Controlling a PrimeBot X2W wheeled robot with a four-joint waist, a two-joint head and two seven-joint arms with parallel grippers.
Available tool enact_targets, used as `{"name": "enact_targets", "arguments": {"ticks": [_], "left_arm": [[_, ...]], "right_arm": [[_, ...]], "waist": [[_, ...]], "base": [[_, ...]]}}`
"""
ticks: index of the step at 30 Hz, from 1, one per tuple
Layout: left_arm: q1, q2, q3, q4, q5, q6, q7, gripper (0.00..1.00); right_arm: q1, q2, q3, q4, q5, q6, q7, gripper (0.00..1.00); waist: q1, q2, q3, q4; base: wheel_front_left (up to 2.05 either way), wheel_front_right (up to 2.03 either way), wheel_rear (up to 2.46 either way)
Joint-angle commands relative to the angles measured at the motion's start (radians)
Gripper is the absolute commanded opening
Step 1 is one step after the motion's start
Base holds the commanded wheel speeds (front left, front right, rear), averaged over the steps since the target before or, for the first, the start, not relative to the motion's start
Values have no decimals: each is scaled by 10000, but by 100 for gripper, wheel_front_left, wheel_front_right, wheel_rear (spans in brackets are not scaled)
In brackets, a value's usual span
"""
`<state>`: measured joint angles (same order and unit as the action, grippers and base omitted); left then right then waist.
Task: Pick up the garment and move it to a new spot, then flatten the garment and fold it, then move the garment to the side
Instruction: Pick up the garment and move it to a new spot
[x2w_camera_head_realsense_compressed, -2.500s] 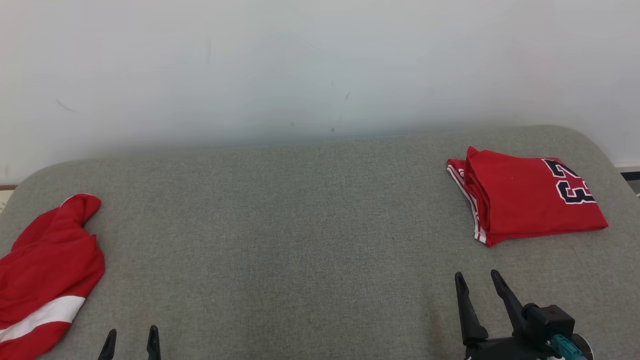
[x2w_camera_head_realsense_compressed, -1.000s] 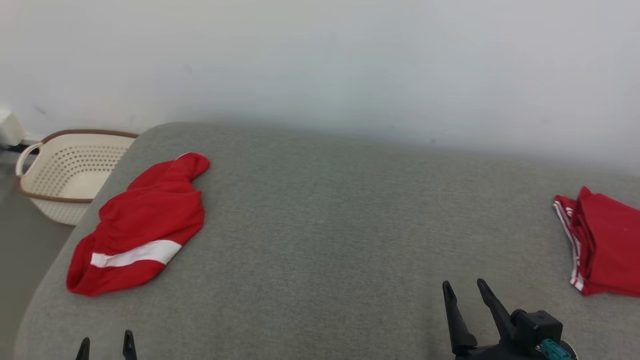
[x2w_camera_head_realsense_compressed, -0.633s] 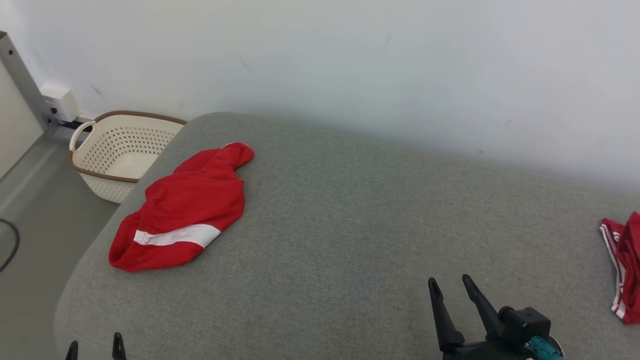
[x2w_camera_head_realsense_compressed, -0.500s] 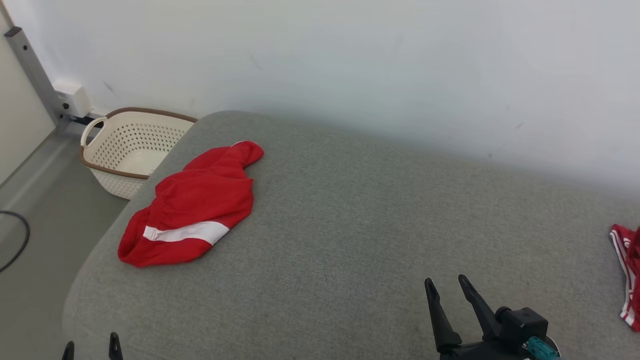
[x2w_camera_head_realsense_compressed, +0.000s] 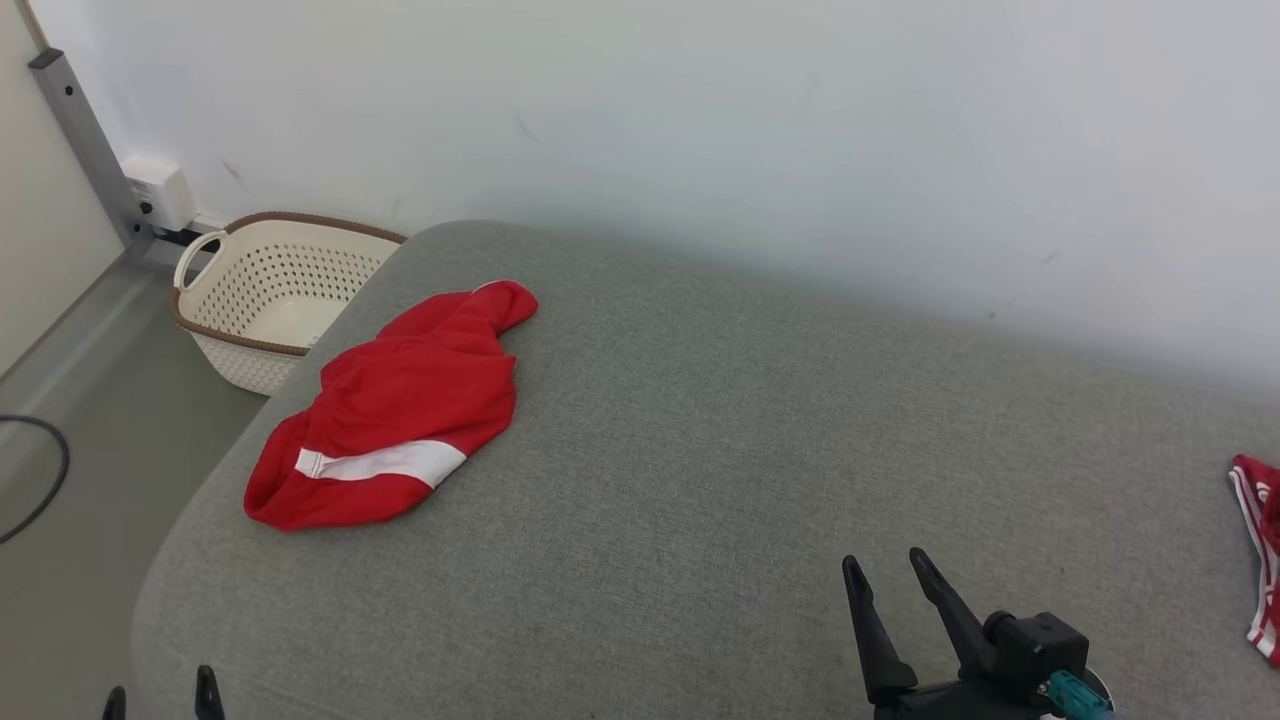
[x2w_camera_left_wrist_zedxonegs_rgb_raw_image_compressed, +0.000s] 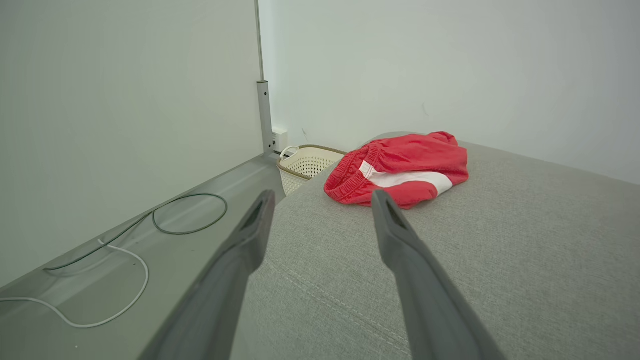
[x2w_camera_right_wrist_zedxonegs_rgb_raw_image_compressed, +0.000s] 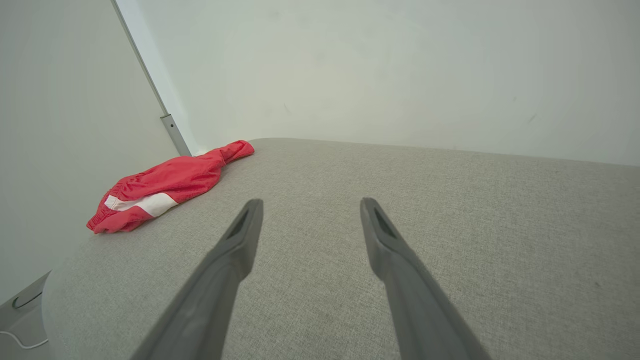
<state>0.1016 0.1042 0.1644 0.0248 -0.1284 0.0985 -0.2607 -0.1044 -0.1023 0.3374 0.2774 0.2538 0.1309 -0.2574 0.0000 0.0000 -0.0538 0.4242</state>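
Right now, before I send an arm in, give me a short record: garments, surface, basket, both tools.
target: crumpled red garment with a white stripe, lying at the left end of the surface
other garment: folded red garment, cut off by the head view's right edge
surface: grey padded surface, bare between the two garments
basket: cream basket on the floor past the left end
left tool: open, empty, short of the target
right tool: open, empty, over bare surface

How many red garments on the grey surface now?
2: crumpled garment near the left end, by the basket; second garment at the right edge, mostly cut off.
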Motion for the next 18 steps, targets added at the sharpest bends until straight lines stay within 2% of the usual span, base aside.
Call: {"name": "enact_targets", "arguments": {"ticks": [1, 8, 18], "left_arm": [[-83, 55, 36, -15, -57, -1, -16, 100], [-799, 366, 98, -200, -292, -160, -1, 100], [-3052, 1155, 60, -4, -795, -810, 272, 100]], "right_arm": [[-48, -51, 14, 6, 66, -3, -74, 100], [-176, -106, 117, -96, 117, -3, -76, 100], [-706, -203, 321, -233, 3, -3, -16, 100]], "waist": [[0, 0, 14, -65], [0, 0, 212, -398], [0, 0, 1030, -1230]], "base": [[0, 0, 0], [0, 0, 0], [0, 0, 0]]}}
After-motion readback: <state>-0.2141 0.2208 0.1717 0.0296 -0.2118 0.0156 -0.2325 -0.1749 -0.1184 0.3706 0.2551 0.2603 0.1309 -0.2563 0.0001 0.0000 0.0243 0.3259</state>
